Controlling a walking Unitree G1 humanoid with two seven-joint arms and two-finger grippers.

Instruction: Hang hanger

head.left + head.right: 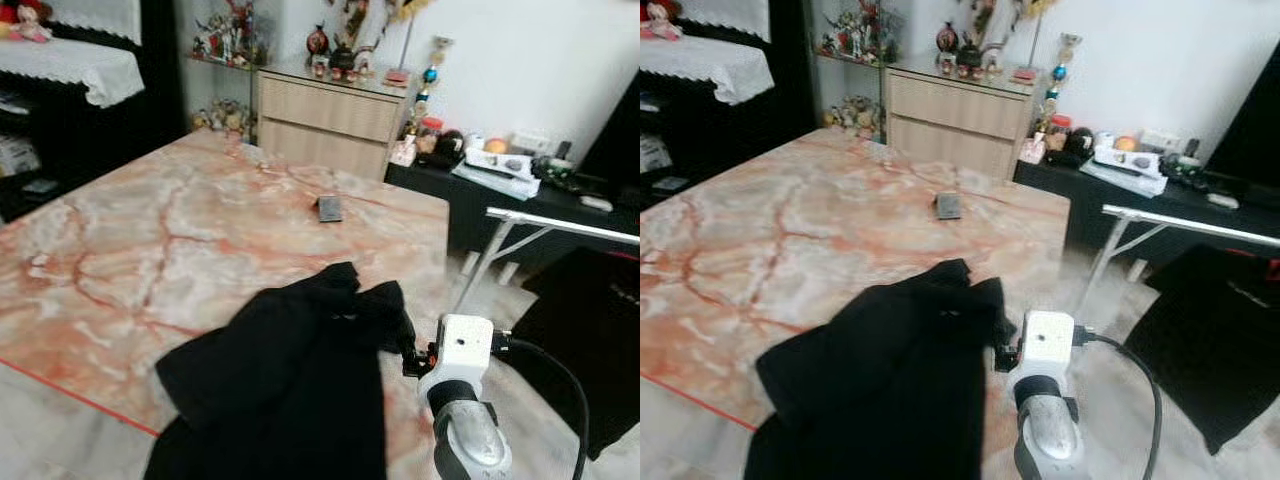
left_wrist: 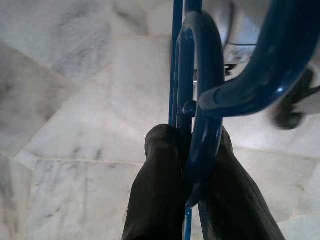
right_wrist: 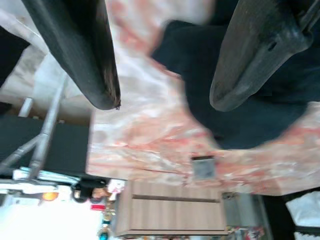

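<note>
Marble-patterned worktop (image 1: 150, 240), pink with red veins, runs across the head views in a living room. Wooden dresser (image 1: 330, 115) with ornaments stands against the far wall; low black bench (image 1: 480, 195) with clutter sits to its right. Small dark flat object (image 1: 329, 208) lies on the worktop near the far edge, well apart from everything else.

Black garment (image 1: 280, 375) lies crumpled on the near right part of the worktop, spilling over the near edge. White metal rack bar (image 1: 560, 227) stands to the right of the worktop, with a black cloth (image 1: 585, 340) below it.

Right arm reaches forward at the lower right; right gripper (image 3: 162, 75) sits just beside the garment's right edge. Right wrist view: both black fingers (image 3: 250, 60) spread wide, nothing between them, garment and worktop beyond them.

Left wrist view: left gripper (image 2: 187, 165) points down at grey marble floor tiles (image 2: 65, 100). Its fingers (image 2: 155, 195) are pinched on a blue hanger (image 2: 200, 100). Hanger's hook and thin bars pass between the fingers and extend away from the camera; a thicker blue curve crosses close to the lens, blurred. Hanger is off the worktop, held over the floor.
</note>
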